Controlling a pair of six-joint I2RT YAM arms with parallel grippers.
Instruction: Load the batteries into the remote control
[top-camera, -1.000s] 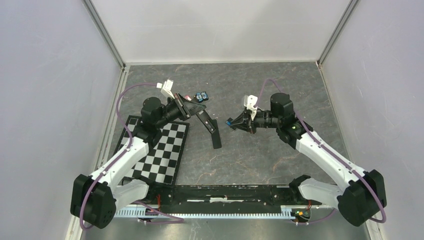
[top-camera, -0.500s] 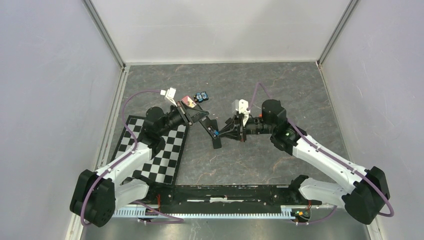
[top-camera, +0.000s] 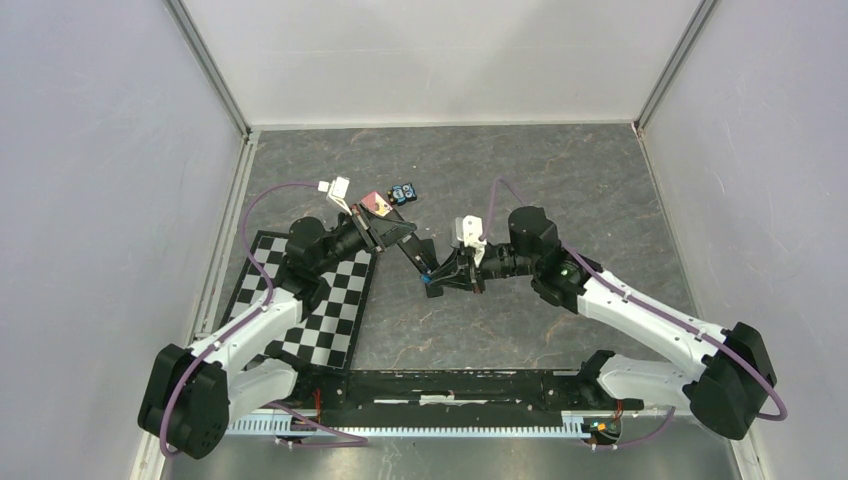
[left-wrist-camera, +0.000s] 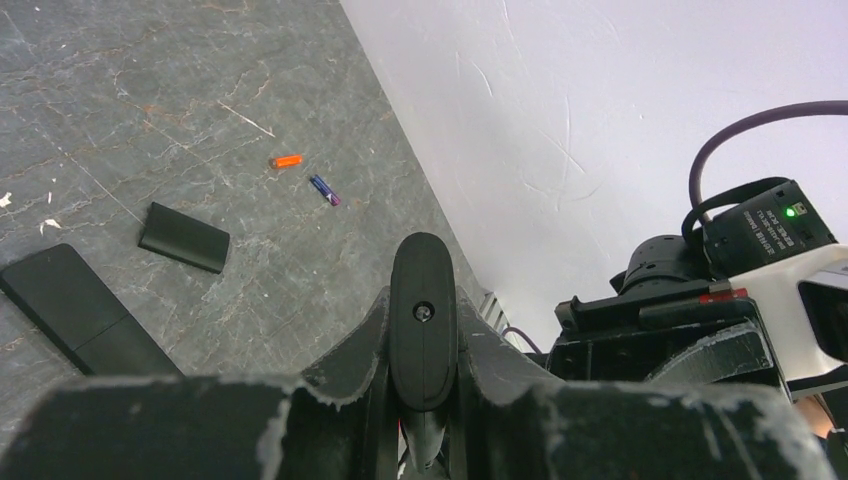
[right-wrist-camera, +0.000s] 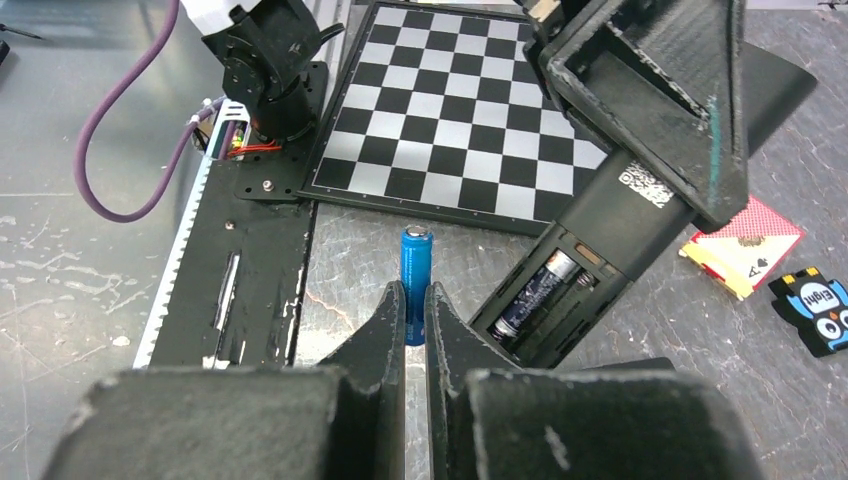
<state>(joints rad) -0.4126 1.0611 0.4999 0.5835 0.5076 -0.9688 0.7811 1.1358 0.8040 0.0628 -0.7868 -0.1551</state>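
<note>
From above, the blue battery (top-camera: 428, 283) is only a speck at the tip of the right gripper (top-camera: 436, 279), and the open side of the remote control (top-camera: 412, 251) cannot be made out. The left wrist camera sees that remote end-on, its lower part buried between the fingers of the left gripper (left-wrist-camera: 422, 372), which is clamped on it. A second black remote (left-wrist-camera: 72, 308) is cut off by the gripper body. In the right wrist view the battery's lower end is hidden between the fingers, and the frame edge crops the top of the left gripper.

The worktop (top-camera: 560, 180) is dark grey, veined like stone and scuffed, boxed in by pale walls (top-camera: 440, 60). On it lie a checkerboard mat (right-wrist-camera: 450, 110), a pack of playing cards (right-wrist-camera: 745, 250), a blue-and-black owl gadget (right-wrist-camera: 815, 305) and a loose black battery cover (left-wrist-camera: 184, 237).

The right gripper pinches the blue battery upright, just beside the remote's open compartment but apart from it. One cell (right-wrist-camera: 535, 295) already sits in that compartment. An orange battery (left-wrist-camera: 287, 160) and a purple battery (left-wrist-camera: 324, 189) lie near each other on the worktop, close to the wall and well apart from both grippers.
</note>
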